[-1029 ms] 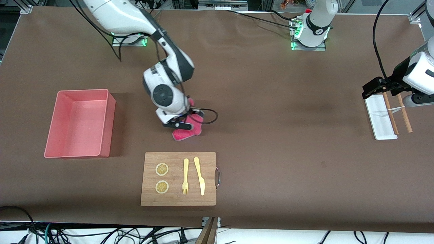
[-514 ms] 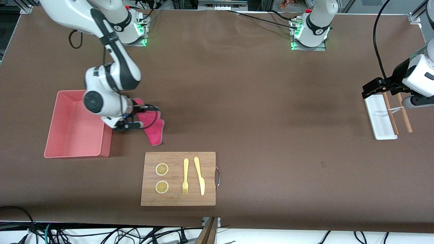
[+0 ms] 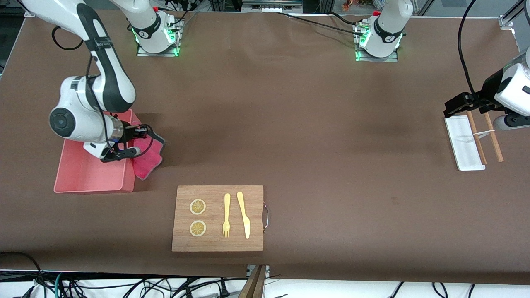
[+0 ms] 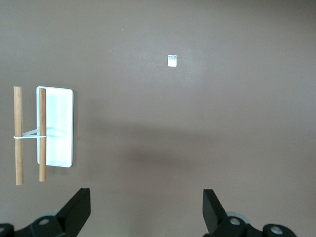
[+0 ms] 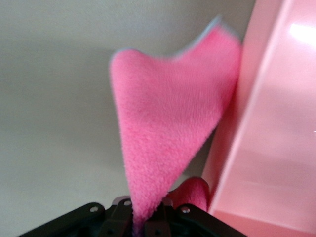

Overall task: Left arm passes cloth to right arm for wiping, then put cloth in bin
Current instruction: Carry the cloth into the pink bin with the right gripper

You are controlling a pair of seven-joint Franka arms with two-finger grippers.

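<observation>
The right pincer [image 3: 124, 151] hangs over the bin [image 3: 70, 182], at the wall that faces the wooden board [image 3: 217, 218], and it pinches the cloth [image 3: 147, 159] by one edge. The cloth droops from that pinch, free in the air beside the bin's wall, so most of it hangs outside the bin, above the bare counter [image 3: 314, 136] just beside it. In the right wrist view the cloth [image 5: 163, 148] fans out from the pressed-together fingers, pink face showing with a thin grey edge, and the bin [image 5: 276, 138] wall stands right next to it. Gripping by an edge seems sensible for a limp thing: the free part trails below and can fall clear on release. As I judge it, wiping is finished and the cloth is being carried to the bin; the pincer would need to sit farther over the bin's floor before letting go, or the cloth may slide down outside the wall.

The left pincer [image 3: 455, 108] waits well apart from the bin, at the left arm's end of the counter, over the small white tray [image 3: 463, 142] and the pair of wooden sticks [image 3: 484, 136] beside it. Its fingers are spread and empty, as the left wrist view shows: two black fingers [image 4: 76, 210] wide apart, with the tray [image 4: 55, 126] and sticks [image 4: 19, 136] below. The board, nearer the front camera than the bin, carries two lemon slices [image 3: 198, 207], a fork [image 3: 226, 215] and a knife [image 3: 243, 214], all untouched.
</observation>
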